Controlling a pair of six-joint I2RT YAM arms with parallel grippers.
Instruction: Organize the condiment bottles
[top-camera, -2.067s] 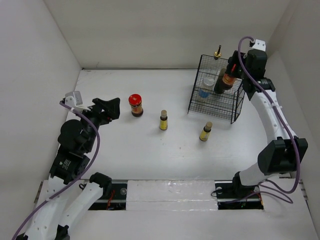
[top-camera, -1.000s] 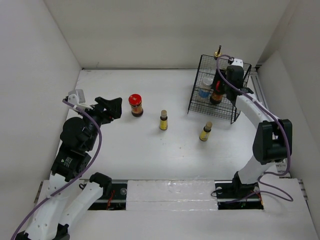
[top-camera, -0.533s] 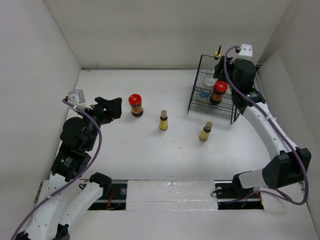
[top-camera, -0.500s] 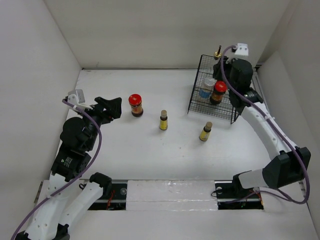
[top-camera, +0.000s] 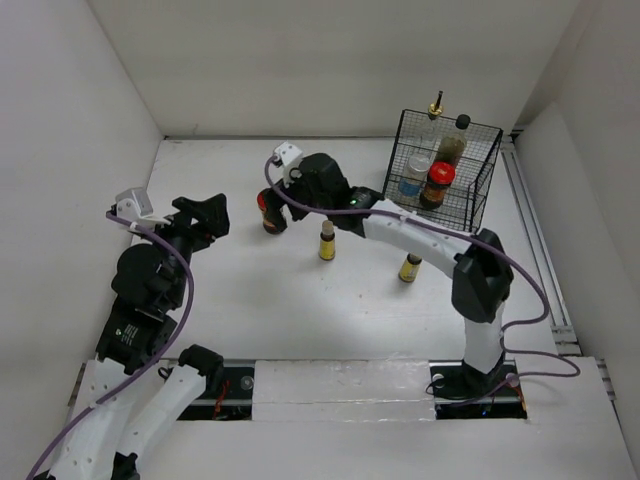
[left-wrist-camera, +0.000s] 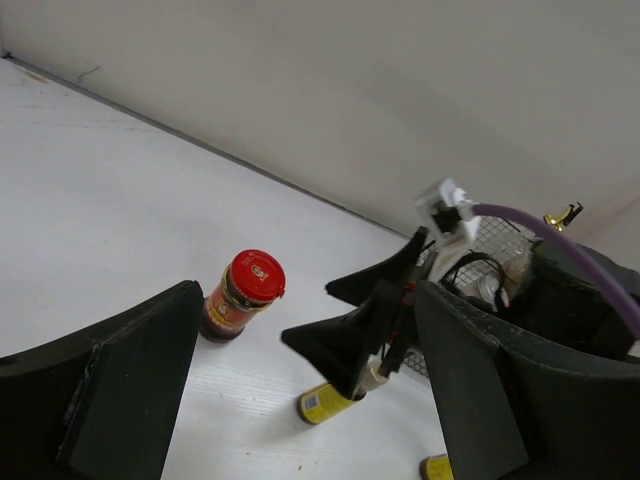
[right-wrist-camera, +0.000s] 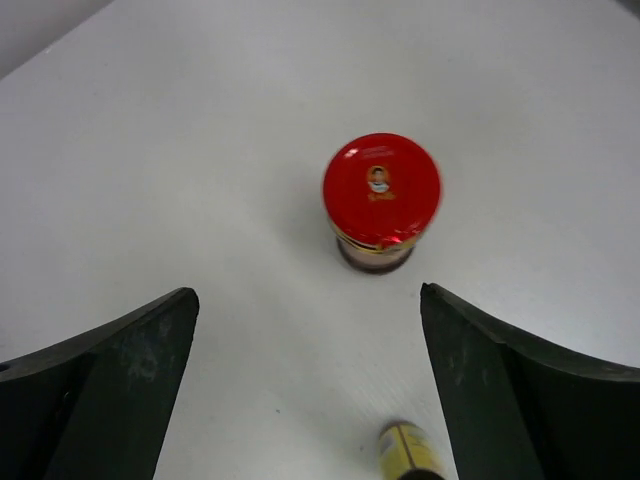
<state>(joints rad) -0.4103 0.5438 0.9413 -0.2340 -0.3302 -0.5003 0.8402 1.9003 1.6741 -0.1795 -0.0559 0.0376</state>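
The right tool (right-wrist-camera: 307, 298), wide open and empty like the left tool (left-wrist-camera: 307, 290), hangs above the red-lidded jar (right-wrist-camera: 380, 195), probably rigid, breakable glass best gripped across its body below the lid.

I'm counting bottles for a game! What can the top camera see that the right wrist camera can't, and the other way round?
Only the top view shows the black wire basket with four bottles inside, the left claw, and a second tiny bottle. Only the right wrist view shows the little face on the lid of the red-lidded jar. Both show that jar on the table and one tiny yellow-labelled bottle.
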